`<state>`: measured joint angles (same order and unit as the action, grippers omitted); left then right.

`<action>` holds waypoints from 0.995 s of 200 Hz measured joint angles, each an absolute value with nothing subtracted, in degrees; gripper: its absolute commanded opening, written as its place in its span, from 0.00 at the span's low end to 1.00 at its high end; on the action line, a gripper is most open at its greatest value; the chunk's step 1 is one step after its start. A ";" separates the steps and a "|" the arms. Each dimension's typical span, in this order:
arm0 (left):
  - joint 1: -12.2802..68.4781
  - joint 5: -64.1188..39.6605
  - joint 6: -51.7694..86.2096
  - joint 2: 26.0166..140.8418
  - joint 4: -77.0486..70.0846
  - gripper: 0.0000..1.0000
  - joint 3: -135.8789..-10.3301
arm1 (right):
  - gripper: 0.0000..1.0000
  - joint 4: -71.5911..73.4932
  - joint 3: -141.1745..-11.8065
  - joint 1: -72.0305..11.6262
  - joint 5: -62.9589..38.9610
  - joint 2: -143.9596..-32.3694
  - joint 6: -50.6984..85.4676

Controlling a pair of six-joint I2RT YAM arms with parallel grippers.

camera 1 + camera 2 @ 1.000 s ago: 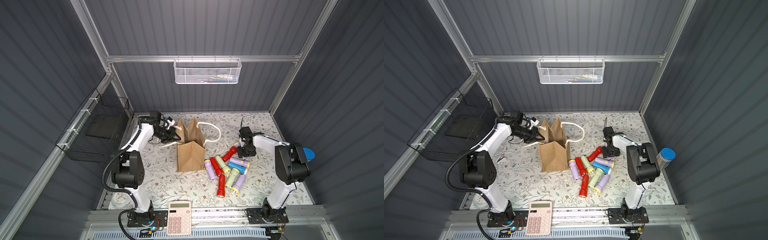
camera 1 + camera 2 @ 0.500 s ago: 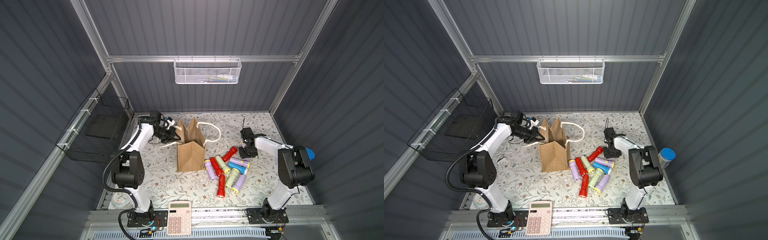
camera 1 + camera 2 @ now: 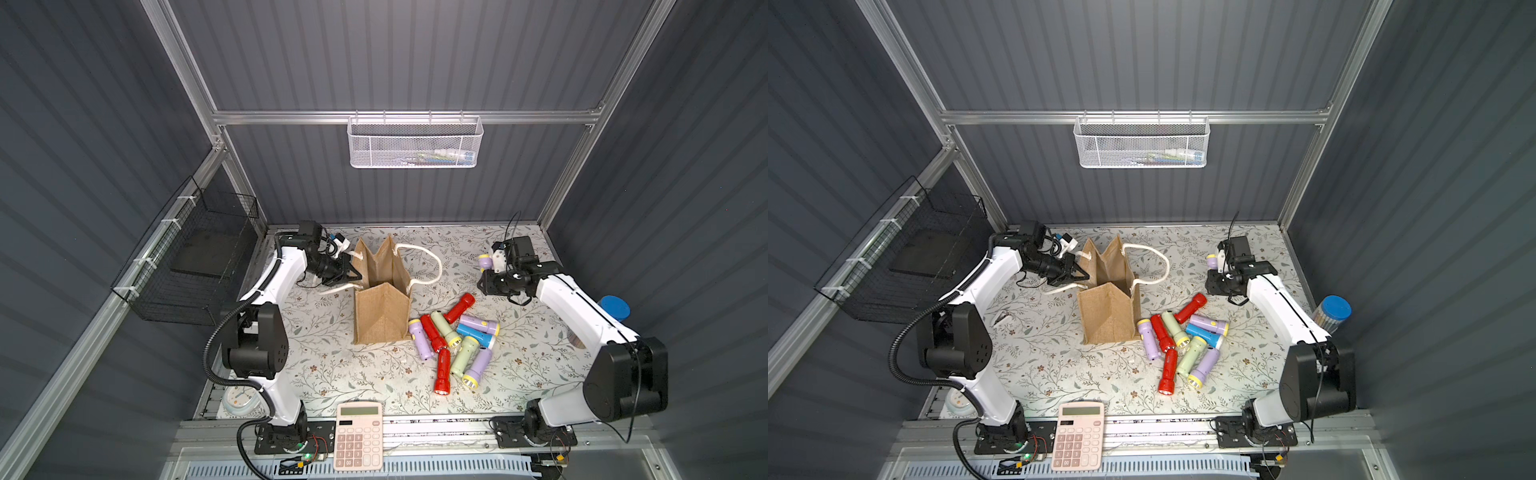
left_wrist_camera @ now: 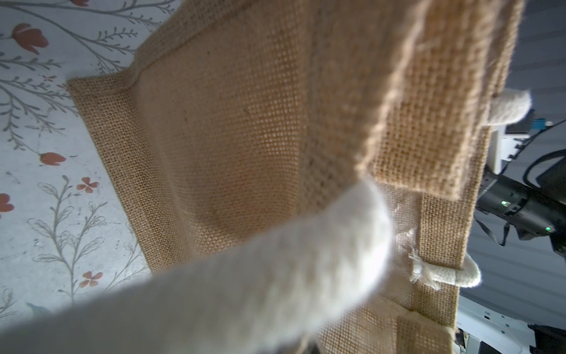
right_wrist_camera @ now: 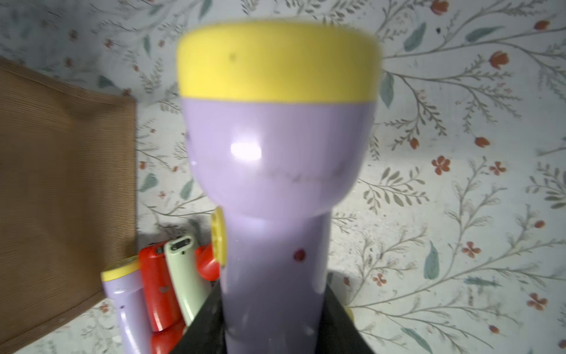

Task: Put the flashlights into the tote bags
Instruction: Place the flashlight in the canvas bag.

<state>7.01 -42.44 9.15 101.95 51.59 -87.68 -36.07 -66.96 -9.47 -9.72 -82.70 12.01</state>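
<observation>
Lilac flashlight (image 5: 275, 184) between right fingers (image 5: 199, 334)

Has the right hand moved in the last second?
Yes. The right hand, shut on a lilac flashlight, has lifted away from the red flashlight at the pile's far end, toward the back wall.

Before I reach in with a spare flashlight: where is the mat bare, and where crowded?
Bare mat: between the tote bag, the calculator and the left arm's base; also between the flashlight pile and the right arm. Crowded: around the pile beside the bag, and at the back, where the left gripper grips the bag and the right gripper a lilac flashlight.
</observation>
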 measured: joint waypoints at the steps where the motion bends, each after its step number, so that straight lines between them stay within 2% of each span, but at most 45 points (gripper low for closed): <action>1: 7.01 -42.44 9.17 101.91 51.59 0.00 -87.68 | 0.25 -36.07 -67.13 -9.47 -9.98 -82.56 12.10; 44: 7.01 -42.41 9.15 100.71 51.62 0.00 -87.68 | 0.23 -37.89 -74.39 -10.41 -13.87 -80.29 17.17; 79: 7.01 -42.39 9.17 100.62 51.62 0.00 -87.68 | 0.19 -40.25 -82.08 -16.38 -13.15 -80.51 19.88; 109: 7.01 -42.37 9.17 100.49 51.62 0.00 -87.68 | 0.21 -40.23 -87.74 -20.86 -14.04 -82.15 23.51; 199: 7.09 -42.15 9.13 97.60 51.75 0.00 -87.68 | 0.24 -37.28 -106.43 -34.15 -23.33 -99.11 28.51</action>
<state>7.09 -42.15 9.13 97.60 51.75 -87.68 -37.28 -106.43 -34.15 -23.33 -99.11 28.51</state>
